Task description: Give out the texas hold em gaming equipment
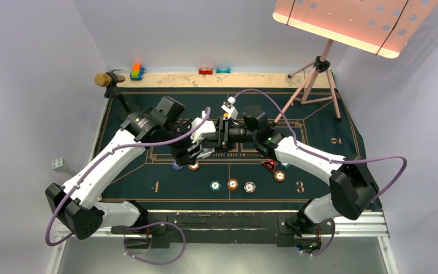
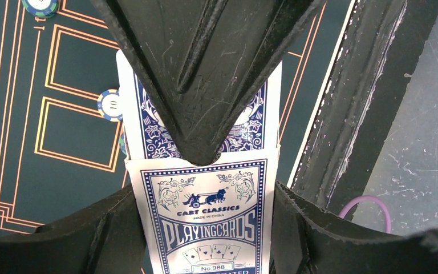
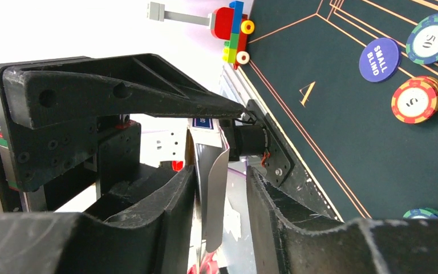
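My left gripper point(image 2: 205, 240) is shut on a blue and white playing card box point(image 2: 208, 222), held over the green mat point(image 1: 331, 125). Blue-backed cards point(image 2: 148, 131) stick out of its open top. My right gripper point(image 3: 222, 200) faces it at mid-table and is open. A bent card point(image 3: 211, 188) rests against one finger, with a gap to the other. One right finger point(image 2: 205, 74) lies over the cards. Teal point(image 1: 215, 185), orange point(image 1: 232, 184) and white point(image 1: 250, 186) chips lie near the front. A dark blue disc point(image 3: 379, 59) and a red-black triangle marker point(image 1: 269, 165) lie on the mat.
A gold-headed microphone point(image 1: 108, 79) stands at the mat's back left corner. Toy blocks point(image 1: 137, 71) sit along the back edge. A tripod stand point(image 1: 319, 74) with a perforated panel point(image 1: 348, 20) rises at the back right. More chips point(image 1: 279, 175) lie near the right arm.
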`<state>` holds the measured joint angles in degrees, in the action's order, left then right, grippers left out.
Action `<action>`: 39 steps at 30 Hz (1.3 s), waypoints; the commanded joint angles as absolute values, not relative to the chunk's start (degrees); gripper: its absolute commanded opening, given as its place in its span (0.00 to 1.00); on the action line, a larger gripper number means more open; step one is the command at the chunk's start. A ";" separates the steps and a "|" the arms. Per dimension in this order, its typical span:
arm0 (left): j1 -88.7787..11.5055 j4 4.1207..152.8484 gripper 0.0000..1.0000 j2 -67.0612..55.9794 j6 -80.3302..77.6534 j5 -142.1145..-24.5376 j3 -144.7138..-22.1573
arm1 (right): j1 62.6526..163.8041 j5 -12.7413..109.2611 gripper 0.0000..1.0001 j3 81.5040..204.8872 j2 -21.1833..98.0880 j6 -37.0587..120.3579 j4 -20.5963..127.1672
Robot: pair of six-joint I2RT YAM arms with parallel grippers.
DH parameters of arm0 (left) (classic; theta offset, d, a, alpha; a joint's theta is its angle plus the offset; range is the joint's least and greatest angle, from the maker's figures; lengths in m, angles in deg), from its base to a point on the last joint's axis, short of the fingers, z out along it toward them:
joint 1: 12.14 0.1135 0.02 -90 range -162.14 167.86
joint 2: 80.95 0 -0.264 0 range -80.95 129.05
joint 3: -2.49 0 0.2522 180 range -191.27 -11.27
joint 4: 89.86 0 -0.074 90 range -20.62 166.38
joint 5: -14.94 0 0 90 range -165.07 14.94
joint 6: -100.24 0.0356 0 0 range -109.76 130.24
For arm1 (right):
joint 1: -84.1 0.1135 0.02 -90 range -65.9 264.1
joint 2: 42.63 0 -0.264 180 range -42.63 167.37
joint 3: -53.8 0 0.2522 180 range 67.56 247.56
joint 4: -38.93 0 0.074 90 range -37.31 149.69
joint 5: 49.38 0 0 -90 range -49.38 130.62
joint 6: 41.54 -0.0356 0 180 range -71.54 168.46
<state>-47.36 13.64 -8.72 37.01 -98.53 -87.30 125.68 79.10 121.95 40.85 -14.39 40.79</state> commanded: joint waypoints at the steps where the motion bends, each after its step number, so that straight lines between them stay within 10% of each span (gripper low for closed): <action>1: -46.88 15.92 0.45 -9.52 38.66 -99.21 -88.37 | 125.36 79.82 0.37 122.20 38.90 -11.04 46.23; 39: -46.92 17.29 0.39 -12.48 37.19 -101.10 -83.14 | 119.57 78.89 0.23 117.64 32.50 -8.76 50.37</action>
